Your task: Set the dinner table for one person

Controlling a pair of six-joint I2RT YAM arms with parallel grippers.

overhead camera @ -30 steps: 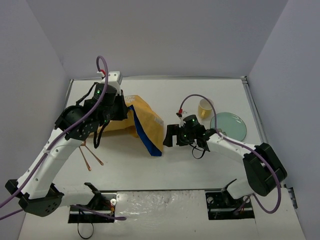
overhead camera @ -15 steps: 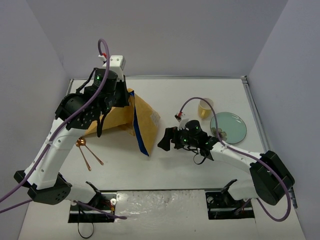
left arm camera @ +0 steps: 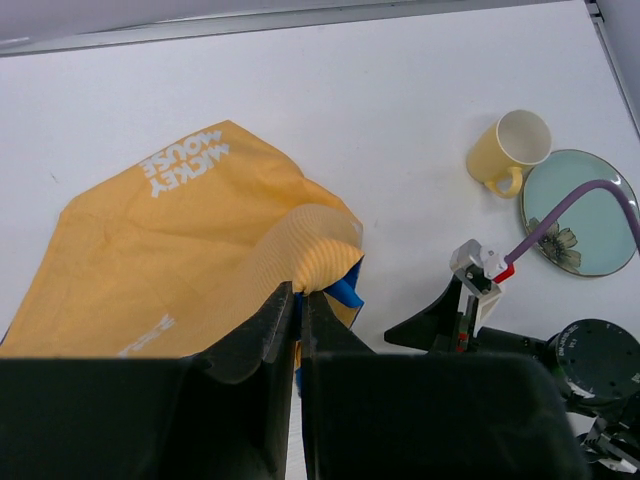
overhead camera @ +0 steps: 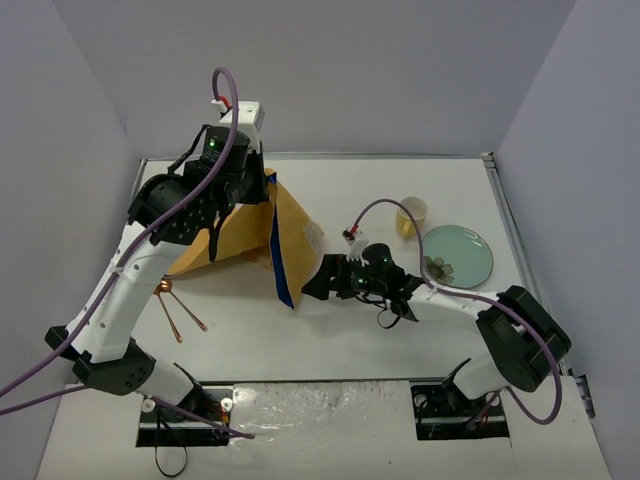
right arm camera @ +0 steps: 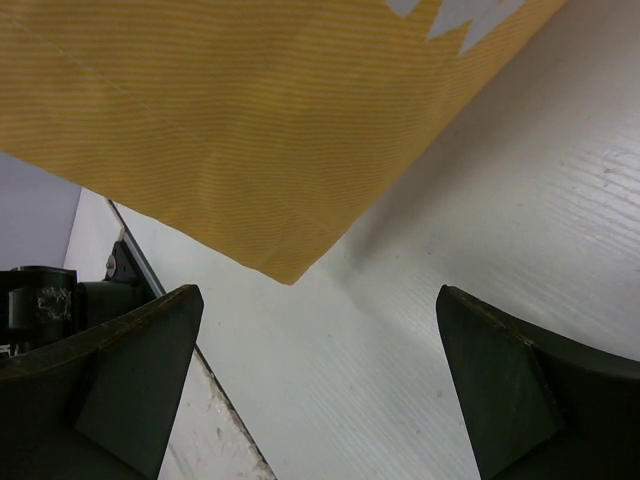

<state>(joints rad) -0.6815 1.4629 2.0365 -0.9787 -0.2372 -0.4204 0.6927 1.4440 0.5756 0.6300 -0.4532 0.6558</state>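
My left gripper (left arm camera: 297,290) is pinched tight on a fold of the orange-yellow cloth (left arm camera: 170,235), holding it up so that it drapes like a tent over the left half of the dinner table (overhead camera: 340,190), the white top that lies under everything here. My right gripper (right arm camera: 318,300) stands spread wide and empty, low over the table, just beside the cloth's blue edge (overhead camera: 276,262) (one yellow corner hangs right before its fingers, apart from them). Behind my right arm stand a yellow mug (overhead camera: 410,215) and a teal plate (overhead camera: 457,252), close together. Copper-coloured cutlery (overhead camera: 175,310) lies near the cloth's left hem.
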